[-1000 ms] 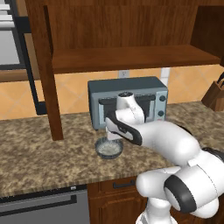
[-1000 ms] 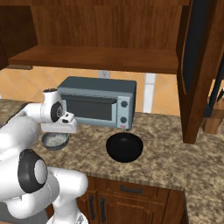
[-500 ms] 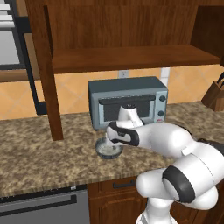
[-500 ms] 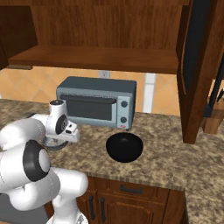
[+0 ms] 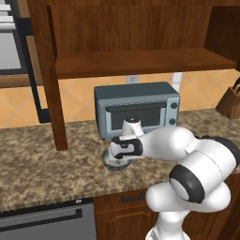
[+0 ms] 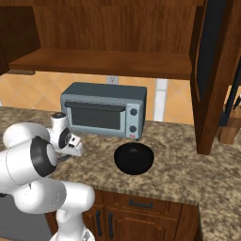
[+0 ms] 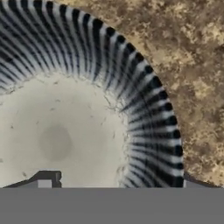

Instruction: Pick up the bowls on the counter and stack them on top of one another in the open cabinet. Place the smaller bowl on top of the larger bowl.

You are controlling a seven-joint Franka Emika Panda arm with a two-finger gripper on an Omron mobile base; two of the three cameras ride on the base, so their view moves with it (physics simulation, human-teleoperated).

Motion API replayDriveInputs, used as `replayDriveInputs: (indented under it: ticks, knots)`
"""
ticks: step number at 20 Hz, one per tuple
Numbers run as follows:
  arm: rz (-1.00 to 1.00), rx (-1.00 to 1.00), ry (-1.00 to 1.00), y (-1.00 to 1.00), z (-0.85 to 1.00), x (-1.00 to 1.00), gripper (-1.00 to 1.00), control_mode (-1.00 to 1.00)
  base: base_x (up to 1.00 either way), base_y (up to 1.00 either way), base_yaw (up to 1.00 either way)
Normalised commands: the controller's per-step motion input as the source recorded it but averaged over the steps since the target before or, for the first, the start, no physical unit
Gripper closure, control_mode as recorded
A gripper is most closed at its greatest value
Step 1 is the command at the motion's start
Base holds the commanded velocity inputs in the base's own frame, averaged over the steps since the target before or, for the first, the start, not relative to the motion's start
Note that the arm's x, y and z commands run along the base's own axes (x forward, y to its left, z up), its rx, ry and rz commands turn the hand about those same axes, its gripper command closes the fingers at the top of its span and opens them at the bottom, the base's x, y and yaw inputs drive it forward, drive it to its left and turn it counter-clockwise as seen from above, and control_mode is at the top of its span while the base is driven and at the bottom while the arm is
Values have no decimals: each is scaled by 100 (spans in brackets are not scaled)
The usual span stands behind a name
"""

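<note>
Speckled granite counter (image 5: 42,164): smaller bowl (image 5: 116,160) sits before the toaster oven (image 5: 137,107), black larger bowl (image 6: 134,158) at its 3 o'clock; gripper (image 5: 123,152) low over rim, spread indeterminable; straddle ribbed wall squarely before closing.

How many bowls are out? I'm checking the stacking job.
2: the small grey bowl under the end effector, left of the toaster oven's front; the black bowl at its right.

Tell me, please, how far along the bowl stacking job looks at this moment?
Nothing is stacked yet: the open cabinet shelf holds no bowl. In hand: the gripper is down at the smaller bowl on the counter, one fingertip inside its rim; a firm grasp cannot be confirmed. Left: the larger bowl sits untouched by the toaster oven.
</note>
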Motion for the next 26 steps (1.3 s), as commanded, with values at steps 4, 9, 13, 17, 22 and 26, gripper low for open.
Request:
replayDriveInputs:
  ticks: [4,9,13,17,22,26]
  knots:
    - [0,0,0,0,0,0,100,-100,0,0,0]
    - [0,1,0,-5,8,0,100,-100,0,0,0]
    - [-13,8,0,-37,49,0,100,-100,0,0,0]
    - [-28,14,0,-69,85,-2,100,-100,0,0,0]
    - [-43,14,25,-97,71,-2,100,-100,0,0,0]
    - [-50,9,43,-100,47,-3,100,-100,0,0,0]
